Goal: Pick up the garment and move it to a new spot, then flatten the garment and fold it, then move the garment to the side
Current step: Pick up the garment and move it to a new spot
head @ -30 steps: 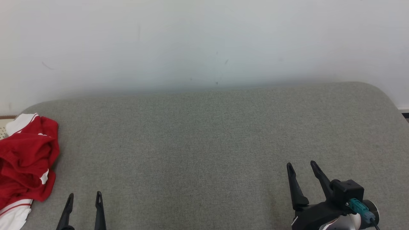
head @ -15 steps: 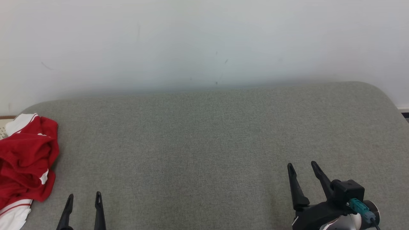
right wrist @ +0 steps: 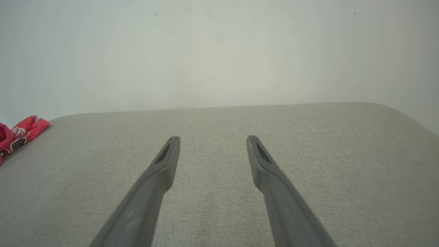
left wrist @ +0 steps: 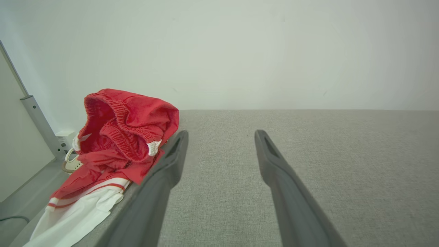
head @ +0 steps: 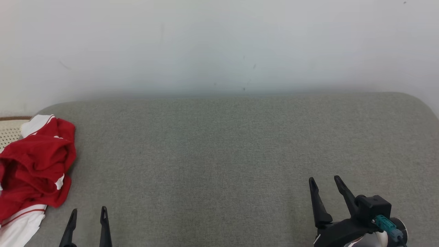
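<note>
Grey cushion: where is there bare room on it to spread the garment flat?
The grey cushion is bare from the red and white garment at its left edge across to its right end, between the wall and the two open hands: left hand, right hand. Only the left edge is crowded.

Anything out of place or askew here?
The red-and-white garment lies crumpled at the left edge of the grey cushion, its long white part resting on it. The left pincer and right pincer are open, empty. Nothing else stands out.
</note>
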Robot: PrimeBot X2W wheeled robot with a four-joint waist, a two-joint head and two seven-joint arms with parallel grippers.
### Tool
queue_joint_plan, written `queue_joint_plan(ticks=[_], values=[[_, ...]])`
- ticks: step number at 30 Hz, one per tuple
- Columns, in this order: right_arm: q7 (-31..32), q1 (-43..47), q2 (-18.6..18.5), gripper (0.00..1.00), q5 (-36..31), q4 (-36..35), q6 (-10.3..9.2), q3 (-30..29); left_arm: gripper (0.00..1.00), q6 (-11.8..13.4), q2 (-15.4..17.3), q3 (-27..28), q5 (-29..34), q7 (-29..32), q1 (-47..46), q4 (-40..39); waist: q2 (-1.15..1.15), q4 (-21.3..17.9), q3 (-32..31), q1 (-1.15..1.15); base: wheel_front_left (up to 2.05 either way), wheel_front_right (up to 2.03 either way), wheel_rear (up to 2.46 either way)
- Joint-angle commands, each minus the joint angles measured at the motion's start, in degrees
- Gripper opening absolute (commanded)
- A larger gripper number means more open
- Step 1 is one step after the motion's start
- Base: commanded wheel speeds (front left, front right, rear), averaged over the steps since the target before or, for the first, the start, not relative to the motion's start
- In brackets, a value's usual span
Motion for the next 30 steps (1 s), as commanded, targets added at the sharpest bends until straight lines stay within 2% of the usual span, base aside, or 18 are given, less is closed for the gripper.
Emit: queue_joint_plan(ticks=[1,11,16,30], values=[[-0.31,0.53,0.08,1.0,0.3,0.19,0.04,0.19,1.0,0.27,0.47,0.2,-0.14,-0.14,0.39,0.08,0.0,1.08,-0.02,0.0,0.0,0.0,0.0],[-1.01,0.75,0.13,1.0,0.54,0.81,0.04,0.71,1.0,1.92,0.8,1.13,-0.39,0.05,0.94,0.37,0.0,6.13,-0.2,0.0,0.0,0.0,0.0],[-1.53,0.96,0.07,1.0,1.0,1.33,0.04,1.31,1.0,2.87,0.6,1.0,-0.67,0.39,1.55,-0.16,0.0,10.57,-0.21,0.0,0.0,0.0,0.0],[-2.51,0.96,0.11,1.0,2.08,2.17,0.04,2.66,1.0,3.39,1.05,1.1,-2.08,1.46,2.33,-1.23,0.0,19.51,-0.4,0.0,0.0,0.0,0.0]])
